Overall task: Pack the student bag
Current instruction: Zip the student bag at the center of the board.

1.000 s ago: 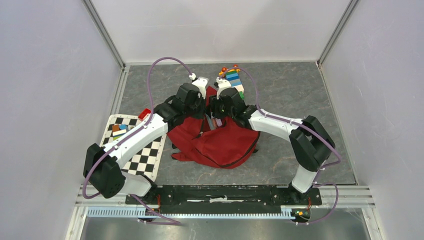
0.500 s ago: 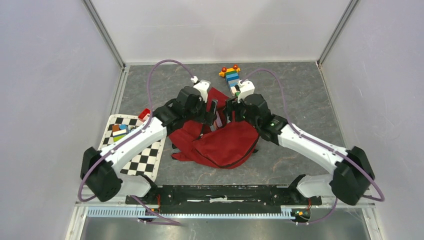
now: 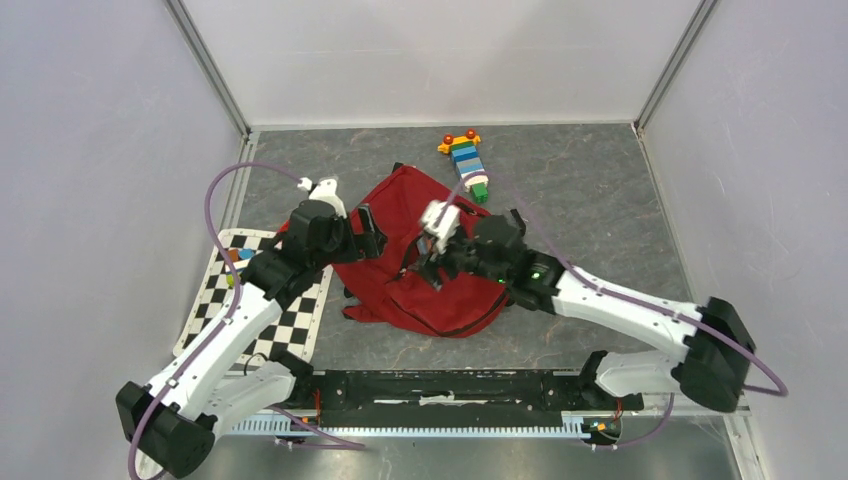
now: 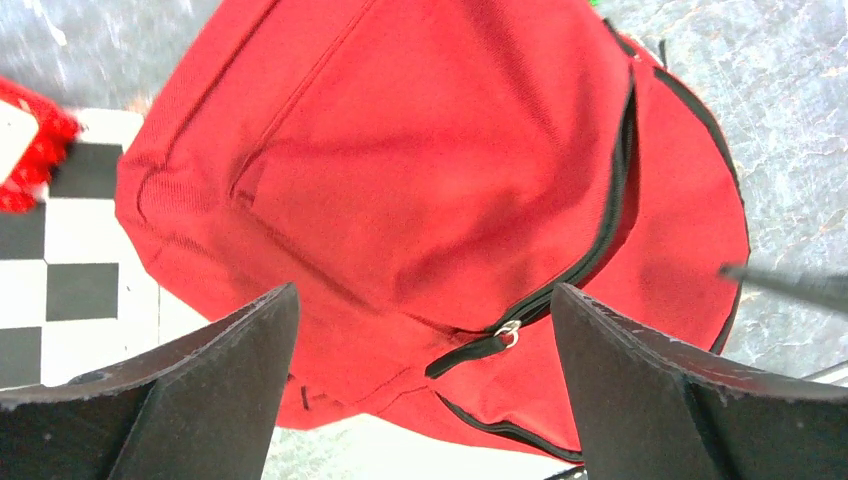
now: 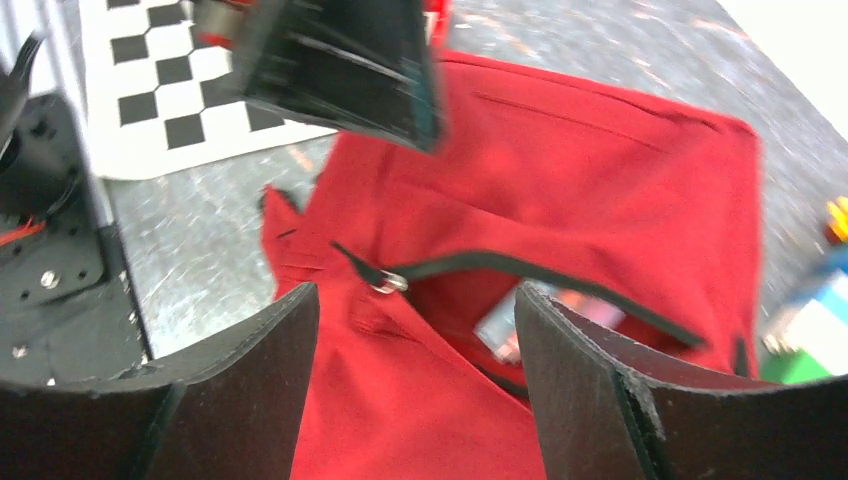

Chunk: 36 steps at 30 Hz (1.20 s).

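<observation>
A large dark-red fabric backpack (image 3: 405, 205) with black zips, the student bag, lies slumped flat on the grey mottled bench (image 3: 600, 200), between the two robot arms. The left hand (image 3: 372, 232) hovers just off the backpack's left edge with its black fingers spread apart and nothing between them. The left wrist view looks down through those fingers (image 4: 215, 380) onto smooth red cloth (image 4: 420, 180). The right hand (image 3: 432, 262) hangs over the middle of the backpack, also spread wide and empty. In its wrist view a silver zip pull (image 5: 390, 283) sits between the fingers at the end of a narrow, curved zip opening. Something pale and coloured shows inside, too blurred to name. A multicoloured block toy (image 3: 467, 165) lies beyond the backpack's far edge.

Likely trouble: neither hand holds the mouth open, so the limp cloth may sag shut. An item pushed in could then catch on the flap or shove the whole backpack along the bench. The two hands are also near each other above the backpack and could knock together.

Half a second earlier both hands were close together at the backpack's far edge. Since then the left has swung out to the left side and the right has come in over the centre. The far red panel, hidden before, now lies bare.
</observation>
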Available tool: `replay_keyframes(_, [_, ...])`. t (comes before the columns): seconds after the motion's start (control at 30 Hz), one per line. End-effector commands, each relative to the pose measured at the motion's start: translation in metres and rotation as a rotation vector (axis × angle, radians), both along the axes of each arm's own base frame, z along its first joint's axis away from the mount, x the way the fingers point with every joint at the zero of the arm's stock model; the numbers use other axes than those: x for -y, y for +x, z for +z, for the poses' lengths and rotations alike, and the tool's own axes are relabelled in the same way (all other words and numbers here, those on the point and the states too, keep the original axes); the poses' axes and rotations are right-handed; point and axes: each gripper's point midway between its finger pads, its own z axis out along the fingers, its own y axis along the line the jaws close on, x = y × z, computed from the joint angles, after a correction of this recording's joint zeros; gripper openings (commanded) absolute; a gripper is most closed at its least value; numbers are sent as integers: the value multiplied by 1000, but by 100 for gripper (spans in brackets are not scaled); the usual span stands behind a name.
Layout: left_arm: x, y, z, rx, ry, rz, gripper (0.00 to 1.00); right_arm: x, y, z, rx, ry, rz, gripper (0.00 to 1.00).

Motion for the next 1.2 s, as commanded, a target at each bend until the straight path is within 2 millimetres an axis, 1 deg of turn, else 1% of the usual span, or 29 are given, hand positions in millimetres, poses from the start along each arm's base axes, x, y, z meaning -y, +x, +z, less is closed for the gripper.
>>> replay_keyframes(0.0, [1, -5, -9, -61, -177, 75, 100, -57, -31, 9, 149, -91, 243, 75])
replay_keyframes(0.07, [-3, -5, -12, -69, -213, 108, 100, -76, -39, -1, 173, -157, 296, 72])
replay_keyframes(0.13, [-2, -8, -16, -84, -248, 113, 100, -89, -44, -21, 186, -245, 334, 70])
replay_keyframes(0.2, [-2, -8, -20, -92, -275, 121, 99, -98, -44, -34, 192, -289, 349, 66])
replay_keyframes(0.3, [-3, -9, -26, -105, -296, 135, 92, -103, -41, -54, 183, -337, 356, 61])
replay_keyframes(0.43, [-4, -10, -33, -116, -312, 149, 87, -98, -33, -78, 187, -409, 334, 58])
replay_keyframes(0.53, [-3, -9, -39, -127, -317, 154, 84, -93, -27, -90, 200, -455, 308, 57])
replay_keyframes(0.6, [-2, -9, -42, -135, -319, 153, 83, -88, -22, -97, 211, -489, 288, 54])
replay_keyframes(0.67, [-2, -7, -45, -139, -323, 156, 82, -84, -17, -103, 216, -515, 265, 48])
replay_keyframes(0.73, [-1, -6, -48, -142, -328, 158, 80, -81, -14, -106, 223, -532, 245, 41])
replay_keyframes(0.87, [3, -3, -53, -151, -348, 162, 78, -73, -4, -107, 251, -540, 177, 34])
replay_keyframes(0.97, [5, -1, -59, -166, -355, 167, 77, -70, -6, -112, 251, -546, 182, 27])
replay_keyframes(1.1, [5, 2, -67, -180, -355, 180, 75, -68, -6, -122, 246, -572, 192, 23])
replay_keyframes(1.17, [5, 3, -71, -186, -351, 187, 74, -71, -5, -121, 259, -552, 183, 18])
